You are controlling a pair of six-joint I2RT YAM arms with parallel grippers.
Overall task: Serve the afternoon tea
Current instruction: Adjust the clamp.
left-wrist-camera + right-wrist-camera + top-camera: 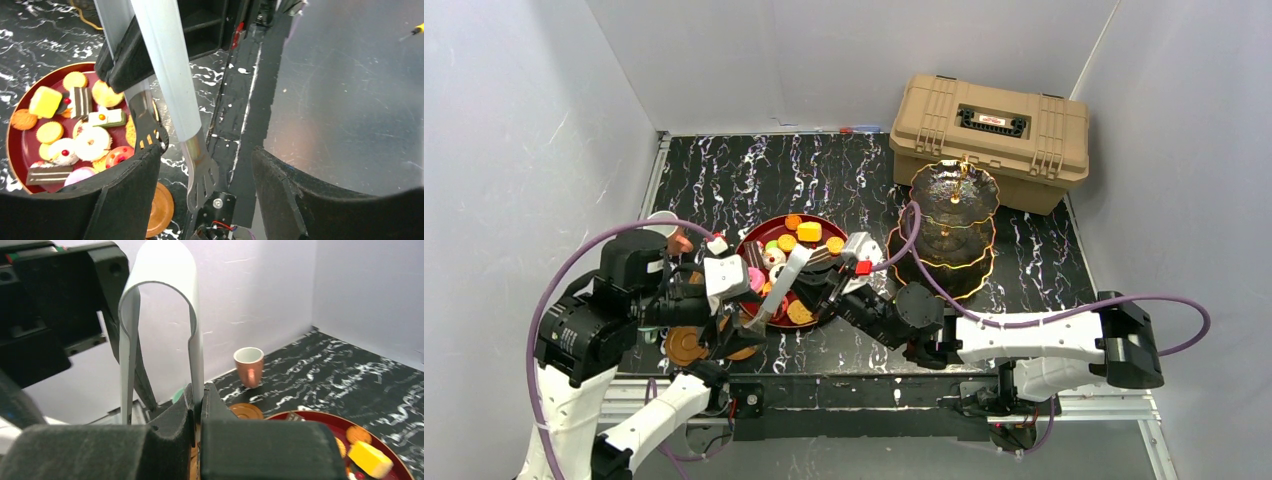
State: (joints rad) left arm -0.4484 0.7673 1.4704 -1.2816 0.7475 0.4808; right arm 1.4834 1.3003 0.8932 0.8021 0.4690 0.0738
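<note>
We see a marbled table (824,170): case (989,135) at one o'clock, stand (954,215) two, tray (746,245) nine, saucers (686,347) eight.

Tray (746,245) sits centre, pastries (809,232) on it | stand (954,200) right of tray | case (989,130) just behind stand | cup (681,241) left of tray | saucers (686,347) before tray, leftward | tongs (786,285) over tray's near side

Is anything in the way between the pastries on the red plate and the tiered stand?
Yes. The right pincer, shut on the tongs, sits over the gap between the red plate of pastries and the stand. Nothing else shows there.
</note>
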